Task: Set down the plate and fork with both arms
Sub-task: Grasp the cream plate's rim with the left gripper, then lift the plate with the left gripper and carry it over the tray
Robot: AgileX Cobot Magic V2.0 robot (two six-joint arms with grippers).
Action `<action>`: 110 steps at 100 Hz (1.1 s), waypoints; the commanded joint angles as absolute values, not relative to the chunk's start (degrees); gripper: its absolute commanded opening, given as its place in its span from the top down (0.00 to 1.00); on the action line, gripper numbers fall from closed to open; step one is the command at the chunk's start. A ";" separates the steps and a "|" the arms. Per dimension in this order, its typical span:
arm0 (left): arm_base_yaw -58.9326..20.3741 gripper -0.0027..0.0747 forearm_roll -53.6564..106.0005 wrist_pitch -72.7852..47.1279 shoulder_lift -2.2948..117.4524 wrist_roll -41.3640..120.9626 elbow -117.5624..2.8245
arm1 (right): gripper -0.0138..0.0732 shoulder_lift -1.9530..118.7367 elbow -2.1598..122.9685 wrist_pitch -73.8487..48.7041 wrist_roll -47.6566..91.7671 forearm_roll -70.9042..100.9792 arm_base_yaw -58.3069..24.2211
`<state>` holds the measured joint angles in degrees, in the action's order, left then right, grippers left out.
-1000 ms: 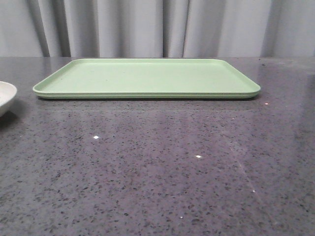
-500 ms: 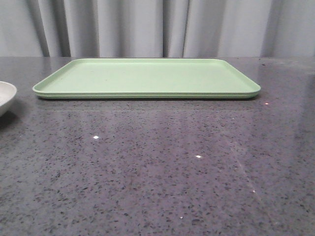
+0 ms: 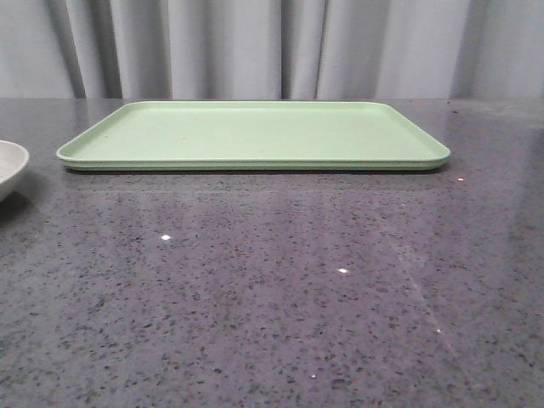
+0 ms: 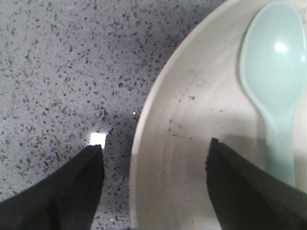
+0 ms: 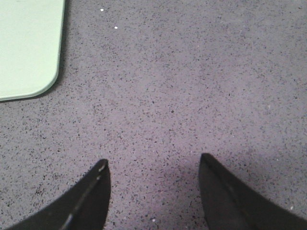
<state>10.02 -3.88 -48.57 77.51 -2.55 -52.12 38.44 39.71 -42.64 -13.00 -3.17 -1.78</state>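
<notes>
the left gripper (image 4: 153, 158) is spread wide and holds nothing. one finger is over the gray table (image 4: 57, 72), the other is over the plate (image 4: 192, 143), with the plate's rim between them. a pale blue spoon (image 4: 276, 81) lies in the plate. the right gripper (image 5: 153, 167) is wide too, holding nothing, over bare table, near a corner of the green tray (image 5: 29, 48). from the front, the plate (image 3: 10, 166) sits at the left edge, apart from the tray (image 3: 255, 134) farther back. no fork can be seen.
</notes>
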 commanded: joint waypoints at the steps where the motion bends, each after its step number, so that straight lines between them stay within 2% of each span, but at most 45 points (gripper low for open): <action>1: 10.10 0.46 -4.11 -46.71 76.45 -2.62 -53.84 | 0.35 38.52 41.81 -39.43 -12.46 -3.57 -1.48; 12: 10.10 0.61 -3.89 -46.95 76.45 -2.62 -53.84 | 0.35 38.52 41.81 -39.47 -12.46 -3.57 -1.48; 24: 10.10 0.82 -3.89 -47.82 76.45 -2.21 -53.84 | 0.35 38.52 41.81 -39.73 -12.46 -3.57 -1.48; 37: 10.10 0.99 -3.87 -48.24 76.45 -1.26 -53.84 | 0.35 38.52 41.81 -40.13 -12.46 -3.57 -1.48; 72: 10.10 0.99 3.34 -49.81 76.45 4.45 -54.06 | 0.35 38.52 41.81 -40.65 -12.46 -3.57 -1.48; 110: 9.84 0.99 21.92 -53.20 74.43 12.56 -58.84 | 0.35 38.52 41.81 -40.64 -12.46 -3.42 -1.48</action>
